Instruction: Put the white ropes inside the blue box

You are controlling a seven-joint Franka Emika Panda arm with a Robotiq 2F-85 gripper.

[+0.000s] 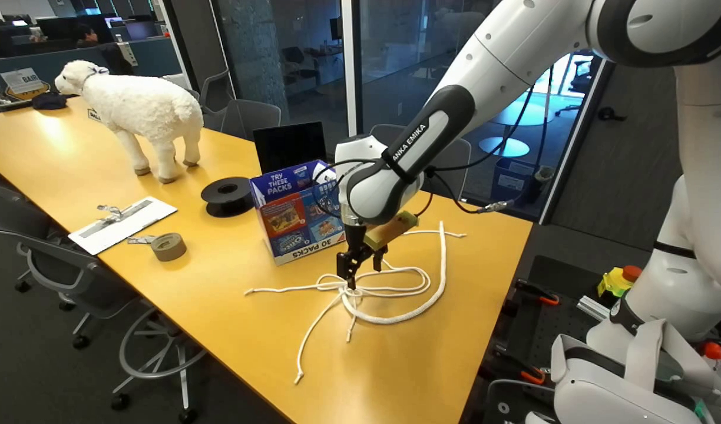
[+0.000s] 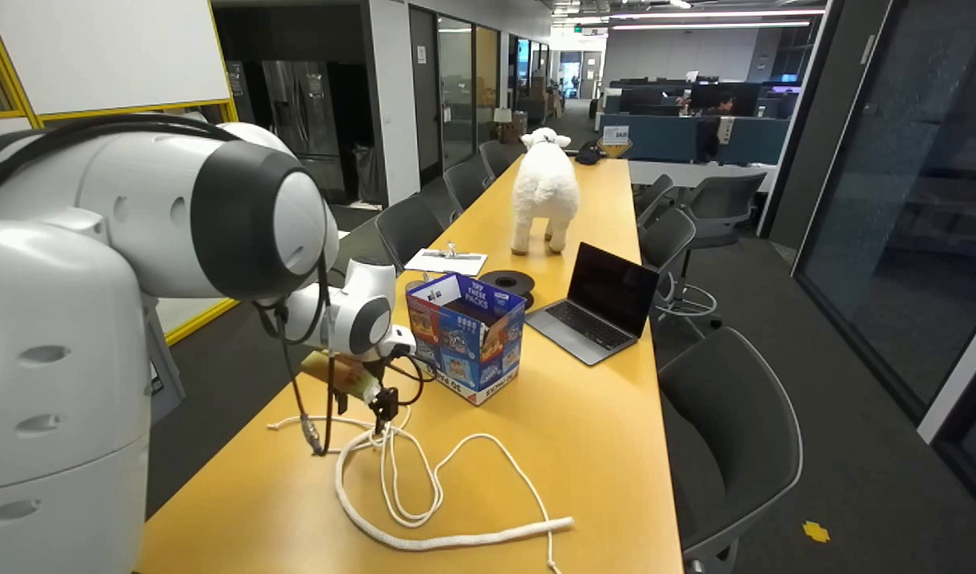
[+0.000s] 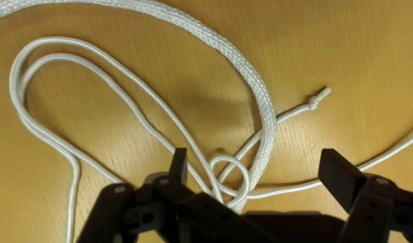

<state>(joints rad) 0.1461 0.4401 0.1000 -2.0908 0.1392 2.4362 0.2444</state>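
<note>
white ropes [image 1: 390, 321]: on the table [image 1: 384, 377], tangled and loose, nearer than the box in both exterior views; every rope in sight lies outside it, so none of the stowing looks done.
blue box [image 2: 456, 351]: upright, on the far side of the ropes, uncovered at the top, a printed flap [image 2: 484, 296] standing up; it seems ready to receive them.
gripper [image 3: 255, 167]: fingers spread wide, holding nothing; in the wrist view a small loop [image 3: 226, 158] and the crossing of the ropes show in the gap between them.
progress: by my judgement the reach is nearly finished; to come are the pinch, the lift, the carry to the far side, the lowering in and the release, perhaps more than once if a strand escapes.
thick rope [image 3: 223, 46]: probably stiffer than the thin cords [image 3: 58, 40], so its long curve may hang over the box wall and need tucking.
fingertips [image 3: 179, 165]: whether they touch rope or hover just above, i cannot tell.
box floor: hidden by the walls in both exterior views.
box edge: in an exterior view the arm [image 1: 484, 65] covers its right side.
rope ends: in the wrist view several strands run out of sight; in an exterior view the nearest cord end [image 2: 552, 565] is almost cut off.
rope count: hard to settle, the strands overlap too much.
</note>
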